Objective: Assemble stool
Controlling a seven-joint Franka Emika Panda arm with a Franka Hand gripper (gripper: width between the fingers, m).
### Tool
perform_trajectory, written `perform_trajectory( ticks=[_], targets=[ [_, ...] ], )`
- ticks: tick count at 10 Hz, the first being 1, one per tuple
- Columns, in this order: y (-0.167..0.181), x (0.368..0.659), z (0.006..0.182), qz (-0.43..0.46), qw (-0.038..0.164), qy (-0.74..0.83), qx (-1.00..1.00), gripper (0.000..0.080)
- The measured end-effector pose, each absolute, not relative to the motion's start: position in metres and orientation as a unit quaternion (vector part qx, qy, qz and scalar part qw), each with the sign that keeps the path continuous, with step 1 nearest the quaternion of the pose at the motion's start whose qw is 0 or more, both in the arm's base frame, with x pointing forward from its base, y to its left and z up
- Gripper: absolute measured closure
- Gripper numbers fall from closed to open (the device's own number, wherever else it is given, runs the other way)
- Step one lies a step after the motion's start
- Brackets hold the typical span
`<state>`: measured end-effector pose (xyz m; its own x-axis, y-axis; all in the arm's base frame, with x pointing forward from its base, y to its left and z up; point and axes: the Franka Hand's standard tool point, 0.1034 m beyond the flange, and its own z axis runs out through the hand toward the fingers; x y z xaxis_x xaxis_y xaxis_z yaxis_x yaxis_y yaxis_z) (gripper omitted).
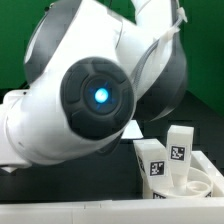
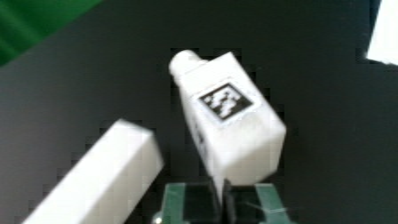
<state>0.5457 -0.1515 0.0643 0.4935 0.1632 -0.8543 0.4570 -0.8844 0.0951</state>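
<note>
Noting my gripper closed, fingers together on nothing, I find the white plastic block leg with its black-and-white square tag lying on the black tabletop directly ahead of the fingertips, long axis running away from them, contact not determinable.

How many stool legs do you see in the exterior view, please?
2. Both stand upright at the exterior view's lower right: the front leg, and the rear leg to its right. The arm hides much of the scene, so others may be hidden.
</note>
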Motion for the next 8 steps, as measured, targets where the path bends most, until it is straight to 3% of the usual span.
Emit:
perform_trajectory(
  ticks=[1,3,5,6,7,8],
  targets=[
    [-0.148,0.538,0.076,-0.474,0.145,0.179,0.850,0.0796],
    [-0.151,0.537,0.067,-0.478,0.145,0.179,0.848,0.0798],
    [-0.155,0.533,0.063,-0.461,0.124,0.223,0.850,0.0788],
    [-0.158,0.524,0.060,-0.457,0.112,0.241,0.849,0.0573],
    [-0.163,0.521,0.052,-0.450,0.106,0.260,0.848,0.0425],
    [-0.165,0.516,0.046,-0.450,0.107,0.255,0.849,0.0425]
  ],
)
